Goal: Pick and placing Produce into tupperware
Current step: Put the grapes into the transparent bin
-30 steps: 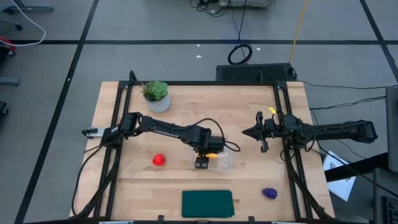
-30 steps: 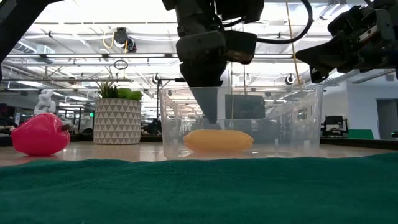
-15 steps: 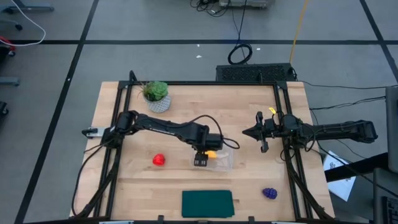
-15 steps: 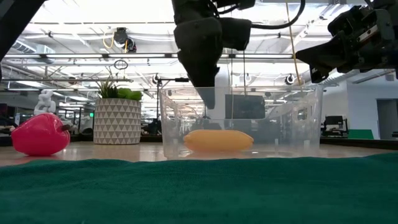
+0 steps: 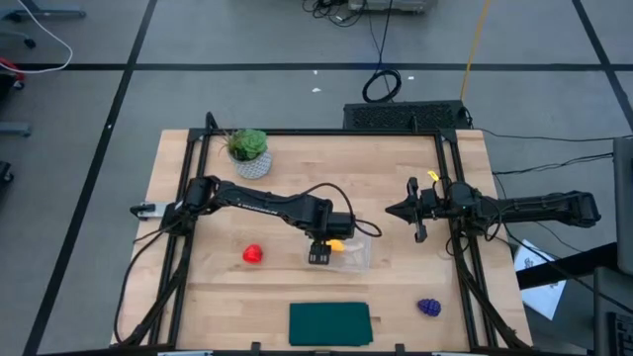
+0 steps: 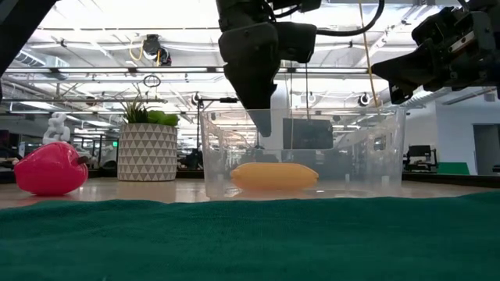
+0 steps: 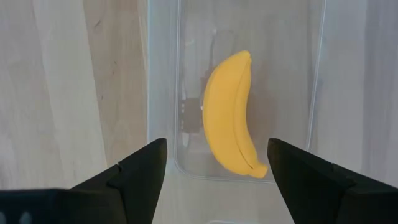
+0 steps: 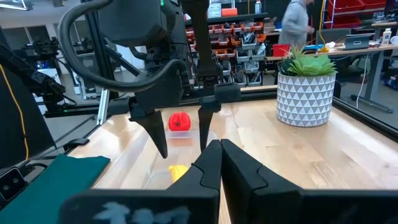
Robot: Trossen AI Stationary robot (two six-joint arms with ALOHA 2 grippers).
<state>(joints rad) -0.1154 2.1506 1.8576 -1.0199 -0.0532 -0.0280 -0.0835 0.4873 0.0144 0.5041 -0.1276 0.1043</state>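
Potted plant: green leafy plant in a white patterned pot [image 5: 248,150], at the far left of the light wooden surface [image 5: 396,178].
Red fruit: small round red toy fruit [image 5: 253,254], lying on bare wood left of the container, apart from it.
Left gripper [image 5: 321,255]: poised over the container's left end, fingers [image 7: 138,173] spread wide, holding nothing.
Container: small clear rectangular plastic tupperware [image 5: 354,255], mid-surface.
Banana: curved yellow toy banana [image 7: 232,114], lying inside the container, below the spread fingers.
Mat: dark green rectangular mat [image 5: 330,323], at the near edge.
Right gripper [image 5: 393,210]: raised over the surface's right side, fingers pressed together, empty.
Grapes: small purple toy grape bunch [image 5: 429,308], near right corner, well apart from the container.
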